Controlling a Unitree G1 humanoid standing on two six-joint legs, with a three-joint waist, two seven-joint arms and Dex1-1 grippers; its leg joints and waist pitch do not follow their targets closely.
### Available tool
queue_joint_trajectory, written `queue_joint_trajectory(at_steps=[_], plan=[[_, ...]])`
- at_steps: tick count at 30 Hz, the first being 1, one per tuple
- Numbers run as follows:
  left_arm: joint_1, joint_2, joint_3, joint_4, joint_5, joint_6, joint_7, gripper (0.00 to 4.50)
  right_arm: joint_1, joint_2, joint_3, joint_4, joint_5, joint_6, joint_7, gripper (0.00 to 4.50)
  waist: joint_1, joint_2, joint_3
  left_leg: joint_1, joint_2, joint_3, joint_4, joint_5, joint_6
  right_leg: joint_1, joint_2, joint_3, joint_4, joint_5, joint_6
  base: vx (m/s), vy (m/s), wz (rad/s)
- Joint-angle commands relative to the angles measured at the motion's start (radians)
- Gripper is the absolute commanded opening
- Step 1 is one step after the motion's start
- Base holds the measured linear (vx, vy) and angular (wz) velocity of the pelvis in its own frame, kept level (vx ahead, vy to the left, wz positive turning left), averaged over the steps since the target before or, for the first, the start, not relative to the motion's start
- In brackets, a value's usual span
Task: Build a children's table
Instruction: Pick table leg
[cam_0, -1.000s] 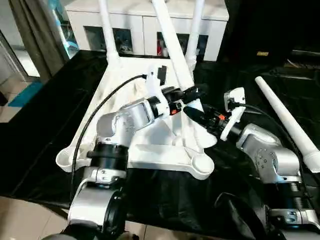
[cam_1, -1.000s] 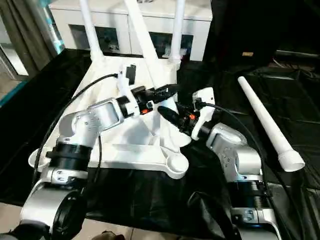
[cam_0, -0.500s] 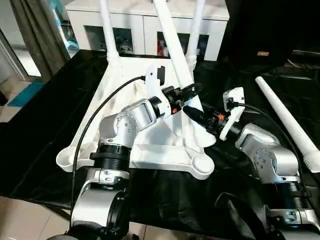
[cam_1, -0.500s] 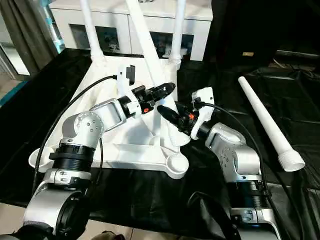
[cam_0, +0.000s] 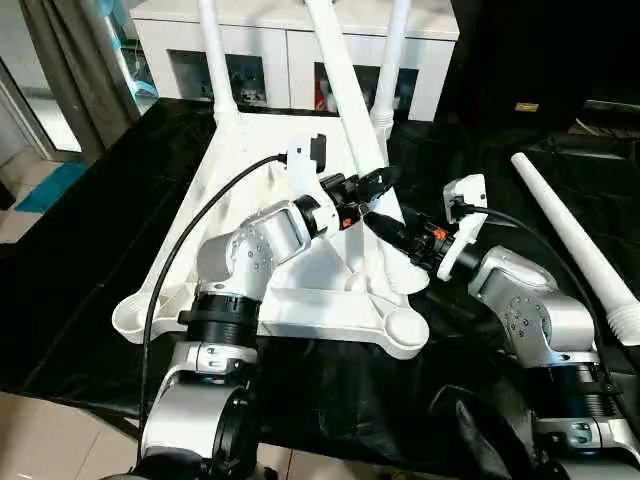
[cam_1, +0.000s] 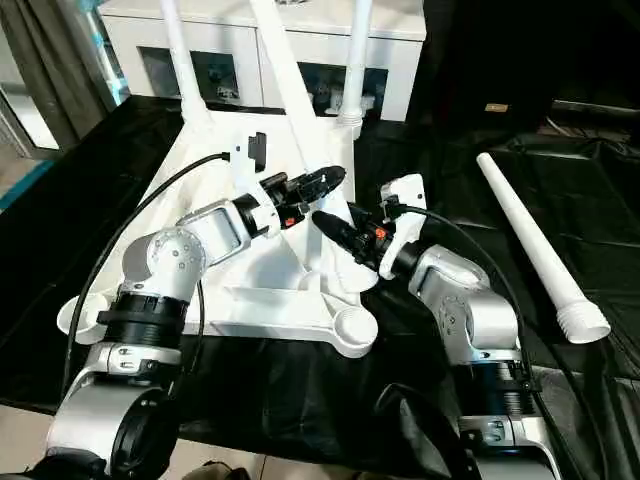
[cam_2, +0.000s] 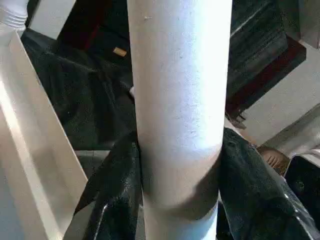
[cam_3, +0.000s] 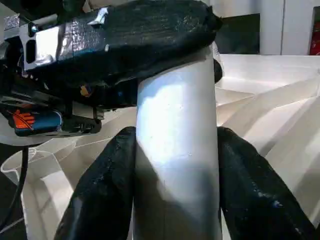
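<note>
The children's table top (cam_0: 232, 150) lies upside down on black cloth. Two white legs (cam_0: 210, 50) (cam_0: 396, 45) stand in its far corner sockets. A third leg (cam_0: 340, 70) leans up from the top's right side, and both grippers hold it low down. My left gripper (cam_0: 375, 182) is shut on it from the left; its fingers (cam_2: 115, 190) press the tube (cam_2: 177, 100). Just below, my right gripper (cam_0: 385, 225) is shut on the same leg (cam_3: 175, 150), with a finger (cam_3: 100, 190) on each side. The leg's foot shows just below them.
A loose white leg (cam_0: 570, 240) lies on the cloth at the right. Both near corner sockets (cam_0: 405, 325) (cam_0: 130, 315) stand open towards me. A white cabinet (cam_0: 290, 50) with glass doors stands behind the table. A curtain (cam_0: 70, 70) hangs at the left.
My left gripper's fingers have closed onto the leaning leg. The right gripper keeps its hold in the same place.
</note>
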Motion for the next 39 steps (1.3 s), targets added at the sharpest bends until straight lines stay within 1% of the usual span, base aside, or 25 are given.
queue_joint_trajectory(at_steps=[1,2,3,5,8,11,13,14,17,18,19,20,23,28,29,30,31,32,33,34,35,36,37,38,39], plan=[[-0.014,-0.01,-0.029,-0.027,0.017,-0.027,0.004,1.91,-0.015,0.011,0.009,-0.026,0.017,0.014,0.001,2.56,0.002,-0.021,-0.083,0.023,0.047,-0.023,-0.069,-0.166,0.092,0.052,-0.037,0.032,-0.068,-0.222,-0.215,0.0,0.0,0.0],[-0.018,-0.008,-0.036,-0.029,0.032,-0.039,0.016,1.9,-0.015,0.014,0.015,-0.033,-0.003,0.0,-0.023,2.62,0.002,-0.02,-0.083,0.023,0.047,-0.024,-0.07,-0.166,0.09,0.052,-0.038,0.032,-0.067,-0.22,-0.215,0.0,0.0,0.0],[-0.024,-0.001,-0.049,-0.033,0.053,-0.051,0.03,1.9,-0.015,0.015,0.033,-0.039,-0.052,-0.025,-0.069,2.79,0.002,-0.021,-0.083,0.022,0.048,-0.025,-0.07,-0.162,0.085,0.052,-0.038,0.032,-0.065,-0.218,-0.213,0.0,0.0,0.0],[-0.027,0.003,-0.059,-0.038,0.066,-0.059,0.038,1.89,-0.014,0.014,0.046,-0.044,-0.081,-0.037,-0.095,2.96,0.001,-0.021,-0.083,0.023,0.047,-0.024,-0.07,-0.162,0.076,0.052,-0.037,0.032,-0.066,-0.222,-0.208,0.0,0.0,0.0],[-0.034,0.006,-0.072,-0.049,0.083,-0.069,0.057,1.89,-0.015,0.011,0.088,-0.055,-0.138,-0.025,-0.141,2.97,0.0,-0.021,-0.082,0.022,0.047,-0.025,-0.071,-0.165,0.067,0.052,-0.036,0.033,-0.066,-0.226,-0.203,0.0,0.0,0.0],[-0.038,0.006,-0.077,-0.066,0.092,-0.075,0.072,1.89,-0.011,0.021,0.136,-0.066,-0.183,0.018,-0.184,2.97,-0.002,-0.021,-0.082,0.023,0.045,-0.024,-0.071,-0.171,0.065,0.051,-0.035,0.033,-0.066,-0.229,-0.202,0.0,0.0,0.0],[-0.038,0.005,-0.079,-0.073,0.092,-0.072,0.075,1.89,-0.012,0.028,0.154,-0.056,-0.212,0.028,-0.218,2.97,-0.003,-0.022,-0.082,0.022,0.045,-0.023,-0.071,-0.174,0.063,0.051,-0.035,0.033,-0.066,-0.231,-0.202,0.0,0.0,0.0],[-0.037,0.005,-0.08,-0.076,0.092,-0.071,0.076,1.89,-0.014,0.033,0.16,-0.047,-0.223,0.032,-0.237,2.97,-0.004,-0.021,-0.082,0.022,0.045,-0.024,-0.071,-0.178,0.06,0.05,-0.036,0.034,-0.067,-0.24,-0.197,0.0,0.0,0.0],[-0.034,0.006,-0.086,-0.084,0.09,-0.073,0.08,1.88,-0.019,0.061,0.159,-0.02,-0.238,0.054,-0.289,2.6,-0.004,-0.021,-0.082,0.023,0.044,-0.024,-0.072,-0.18,0.056,0.049,-0.035,0.034,-0.067,-0.24,-0.197,0.0,0.0,0.0],[-0.034,0.008,-0.087,-0.086,0.089,-0.073,0.08,1.88,-0.019,0.064,0.159,-0.019,-0.236,0.058,-0.291,2.6,-0.004,-0.02,-0.083,0.023,0.044,-0.024,-0.072,-0.178,0.056,0.049,-0.035,0.034,-0.066,-0.233,-0.197,0.0,0.0,0.0],[-0.034,0.008,-0.087,-0.086,0.088,-0.073,0.08,1.88,-0.019,0.064,0.16,-0.019,-0.236,0.058,-0.291,2.36,-0.003,-0.02,-0.083,0.023,0.045,-0.024,-0.072,-0.177,0.056,0.05,-0.034,0.034,-0.065,-0.221,-0.198,0.0,0.0,0.0],[-0.033,0.008,-0.086,-0.088,0.088,-0.072,0.08,1.88,-0.02,0.066,0.159,-0.02,-0.236,0.056,-0.292,2.25,-0.003,-0.019,-0.083,0.024,0.045,-0.023,-0.071,-0.177,0.058,0.05,-0.034,0.034,-0.065,-0.211,-0.2,0.0,0.0,0.0],[-0.032,0.007,-0.085,-0.091,0.086,-0.068,0.078,1.88,-0.024,0.072,0.154,-0.024,-0.231,0.05,-0.294,2.06,-0.002,-0.019,-0.083,0.023,0.044,-0.023,-0.071,-0.176,0.059,0.051,-0.035,0.035,-0.064,-0.204,-0.204,0.0,0.0,0.0],[-0.032,0.007,-0.083,-0.091,0.078,-0.063,0.074,1.88,-0.02,0.073,0.134,-0.041,-0.183,0.033,-0.246,1.94,-0.003,-0.019,-0.083,0.023,0.045,-0.023,-0.071,-0.175,0.063,0.052,-0.035,0.034,-0.063,-0.2,-0.205,0.0,0.0,0.0],[-0.032,0.008,-0.083,-0.091,0.077,-0.063,0.073,2.44,-0.02,0.072,0.134,-0.042,-0.181,0.033,-0.243,1.94,-0.002,-0.019,-0.083,0.023,0.045,-0.023,-0.07,-0.176,0.063,0.052,-0.035,0.034,-0.063,-0.2,-0.205,0.0,0.0,0.0],[-0.033,0.016,-0.085,-0.087,0.069,-0.067,0.046,2.58,-0.011,0.064,0.124,-0.064,-0.138,0.026,-0.185,1.94,-0.002,-0.018,-0.084,0.023,0.044,-0.023,-0.07,-0.176,0.067,0.053,-0.034,0.034,-0.063,-0.196,-0.206,0.0,0.0,0.0],[-0.03,0.021,-0.083,-0.095,0.042,-0.046,0.01,2.58,-0.003,0.056,0.119,-0.08,-0.109,0.026,-0.144,1.93,0.0,-0.019,-0.084,0.024,0.043,-0.022,-0.069,-0.181,0.075,0.055,-0.037,0.034,-0.064,-0.197,-0.209,0.0,0.0,0.0],[-0.027,0.023,-0.078,-0.105,0.019,-0.03,-0.015,2.65,0.005,0.046,0.117,-0.096,-0.086,0.024,-0.105,1.93,0.002,-0.016,-0.084,0.021,0.045,-0.024,-0.069,-0.172,0.08,0.055,-0.037,0.034,-0.06,-0.184,-0.215,0.0,0.0,0.0],[-0.026,0.024,-0.077,-0.107,0.015,-0.027,-0.019,2.65,0.007,0.044,0.117,-0.099,-0.082,0.024,-0.097,1.93,0.001,-0.017,-0.085,0.022,0.046,-0.023,-0.069,-0.168,0.083,0.056,-0.037,0.034,-0.058,-0.173,-0.219,0.0,0.0,0.0],[-0.023,0.028,-0.064,-0.119,-0.028,-0.002,-0.066,2.79,0.023,0.023,0.116,-0.13,-0.042,0.023,-0.023,1.93,0.001,-0.021,-0.085,0.021,0.046,-0.023,-0.067,-0.163,0.089,0.056,-0.035,0.033,-0.056,-0.159,-0.225,0.0,0.0,0.0],[-0.023,0.033,-0.057,-0.118,-0.048,0.006,-0.094,2.94,0.033,0.008,0.114,-0.147,-0.018,0.026,0.02,1.93,0.004,-0.022,-0.084,0.022,0.047,-0.022,-0.067,-0.161,0.095,0.058,-0.037,0.034,-0.056,-0.158,-0.231,0.0,0.0,0.0],[-0.023,0.041,-0.056,-0.114,-0.062,0.018,-0.123,3.02,0.039,0.0,0.108,-0.158,0.002,0.034,0.046,1.93,0.005,-0.02,-0.083,0.022,0.047,-0.023,-0.067,-0.162,0.097,0.057,-0.038,0.034,-0.056,-0.162,-0.233,0.0,0.0,0.0],[-0.021,0.05,-0.06,-0.114,-0.073,0.03,-0.152,3.03,0.043,-0.006,0.103,-0.164,0.015,0.04,0.062,1.93,0.005,-0.02,-0.083,0.023,0.047,-0.022,-0.067,-0.166,0.097,0.055,-0.037,0.034,-0.058,-0.177,-0.236,0.0,0.0,0.0],[-0.01,0.084,-0.09,-0.127,-0.1,0.063,-0.256,3.02,0.05,-0.021,0.089,-0.174,0.043,0.052,0.097,1.93,0.007,-0.022,-0.082,0.024,0.045,-0.022,-0.067,-0.167,0.098,0.055,-0.038,0.034,-0.059,-0.198,-0.234,0.0,0.0,0.0],[-0.005,0.099,-0.104,-0.133,-0.107,0.073,-0.294,3.02,0.053,-0.026,0.079,-0.175,0.056,0.059,0.109,1.93,0.007,-0.02,-0.082,0.023,0.046,-0.022,-0.068,-0.169,0.095,0.053,-0.037,0.034,-0.058,-0.206,-0.232,0.0,0.0,0.0]])
